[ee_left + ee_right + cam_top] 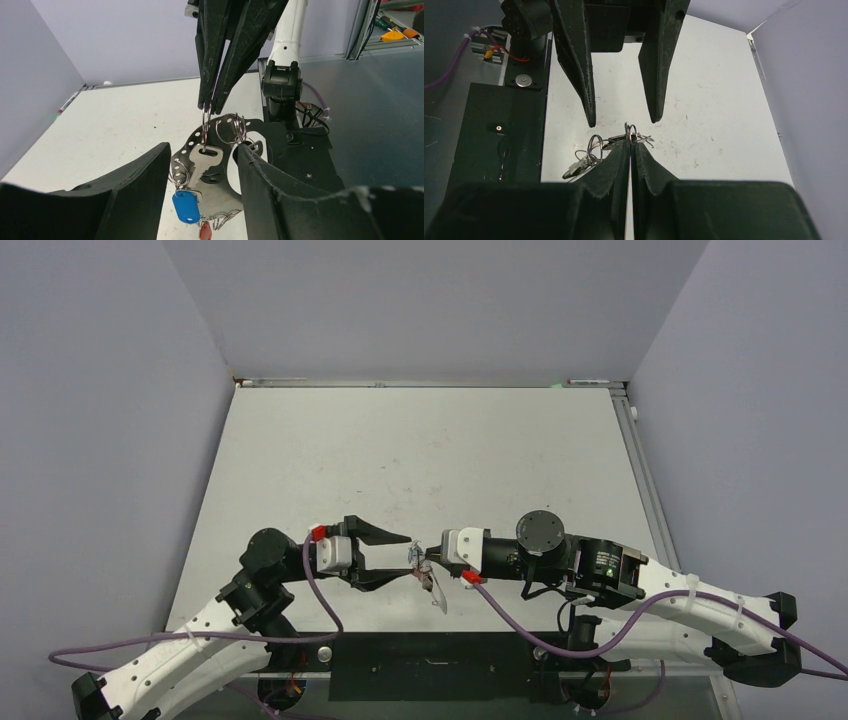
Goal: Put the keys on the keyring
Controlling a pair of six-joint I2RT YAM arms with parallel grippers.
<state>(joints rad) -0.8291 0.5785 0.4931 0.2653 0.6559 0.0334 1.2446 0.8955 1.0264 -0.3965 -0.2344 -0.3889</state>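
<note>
My right gripper is shut on a thin silvery ring of the keyring, high above the table. From that ring hangs a silver key. A blue tag and a red tag dangle below it. A second wire ring sits beside it, close to my left gripper's right fingertip. My left gripper is open, one finger on each side of the hanging bunch. In the right wrist view, the pinched ring pokes out above my shut fingers and the bunch trails left.
The black base plate of the arms lies along the table's near edge. A perforated silvery sheet shows behind the key. The white table stretches away behind both grippers, walled on three sides.
</note>
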